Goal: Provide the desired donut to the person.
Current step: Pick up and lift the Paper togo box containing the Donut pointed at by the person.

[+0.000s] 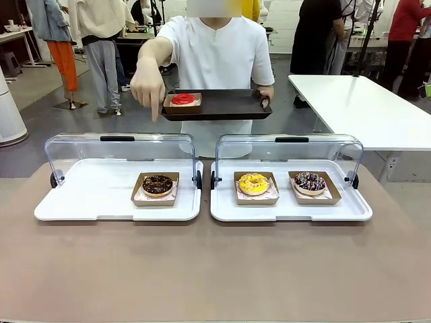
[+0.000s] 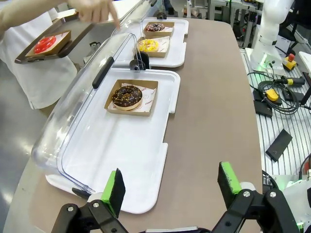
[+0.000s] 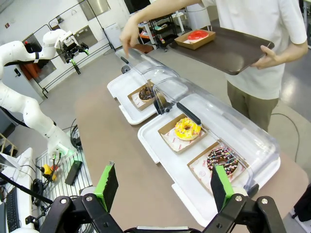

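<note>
The left claw [image 2: 171, 179] is hovering well above the table [image 1: 202, 269], its green-padded fingers standing wide apart with nothing between them. Ahead of it the left tray [image 1: 87, 195] is lying with its clear lid [image 1: 121, 151] swung up at the far side, and a brown donut [image 1: 157, 184] is sitting in a card box near the tray's right end. Above that lid, the person [image 1: 215, 54] is pointing one hand [image 1: 148, 84] downward; the finger appears to be aiming at the brown donut, so that is probably the one being asked for. The person's other hand is holding a dark tray [image 1: 229, 108] carrying a red donut [image 1: 183, 99] in its own box. Further right, the right tray [image 1: 350, 208], its lid also raised, is holding a yellow donut [image 1: 254, 183] and, beside it, a sprinkled donut [image 1: 310, 181]. The right claw [image 3: 164, 177] is hanging back near the table's edge, fingers likewise spread and empty. Several things could be going wrong from here: the finger is hovering close to the gap between the two trays, so the request could be misread as the yellow donut; a claw reaching in could be knocking the raised lid or the pointing hand; and squeezing the donut instead of its box could be crushing it or tipping it out.
</note>
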### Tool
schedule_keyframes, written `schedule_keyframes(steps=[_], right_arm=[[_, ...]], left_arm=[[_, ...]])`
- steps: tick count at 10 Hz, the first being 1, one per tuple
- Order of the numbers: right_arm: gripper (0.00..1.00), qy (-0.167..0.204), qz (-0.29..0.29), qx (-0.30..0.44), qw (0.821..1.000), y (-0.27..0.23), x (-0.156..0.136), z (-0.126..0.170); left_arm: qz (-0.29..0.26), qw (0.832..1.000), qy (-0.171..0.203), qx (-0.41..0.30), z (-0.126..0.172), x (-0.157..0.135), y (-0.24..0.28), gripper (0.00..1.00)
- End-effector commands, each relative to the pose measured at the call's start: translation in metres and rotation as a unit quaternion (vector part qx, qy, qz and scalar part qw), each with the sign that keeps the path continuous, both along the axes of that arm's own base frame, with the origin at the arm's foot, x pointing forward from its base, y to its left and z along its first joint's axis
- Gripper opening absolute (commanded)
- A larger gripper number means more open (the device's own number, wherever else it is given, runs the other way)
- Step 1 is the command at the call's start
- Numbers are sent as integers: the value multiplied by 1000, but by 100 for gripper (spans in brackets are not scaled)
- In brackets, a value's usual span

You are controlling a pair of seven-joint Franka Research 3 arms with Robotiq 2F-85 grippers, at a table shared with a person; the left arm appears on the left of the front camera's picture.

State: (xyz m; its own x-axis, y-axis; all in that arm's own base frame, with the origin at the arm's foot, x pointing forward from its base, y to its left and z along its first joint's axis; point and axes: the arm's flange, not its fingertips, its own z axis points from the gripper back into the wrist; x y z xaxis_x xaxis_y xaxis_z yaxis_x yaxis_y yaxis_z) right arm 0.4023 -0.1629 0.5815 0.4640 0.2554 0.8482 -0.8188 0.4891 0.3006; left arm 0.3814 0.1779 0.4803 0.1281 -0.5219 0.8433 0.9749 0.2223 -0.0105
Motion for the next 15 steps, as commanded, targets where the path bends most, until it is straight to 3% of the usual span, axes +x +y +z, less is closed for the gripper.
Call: schedule_keyframes(steps=[1,15], right_arm=[[100,1,2,0,1000,2,0,-1],[100,1,2,0,1000,2,0,-1]], left_arm=[[3,1000,-3,1,0,1,0,100],[3,1000,-3,1,0,1,0,100]])
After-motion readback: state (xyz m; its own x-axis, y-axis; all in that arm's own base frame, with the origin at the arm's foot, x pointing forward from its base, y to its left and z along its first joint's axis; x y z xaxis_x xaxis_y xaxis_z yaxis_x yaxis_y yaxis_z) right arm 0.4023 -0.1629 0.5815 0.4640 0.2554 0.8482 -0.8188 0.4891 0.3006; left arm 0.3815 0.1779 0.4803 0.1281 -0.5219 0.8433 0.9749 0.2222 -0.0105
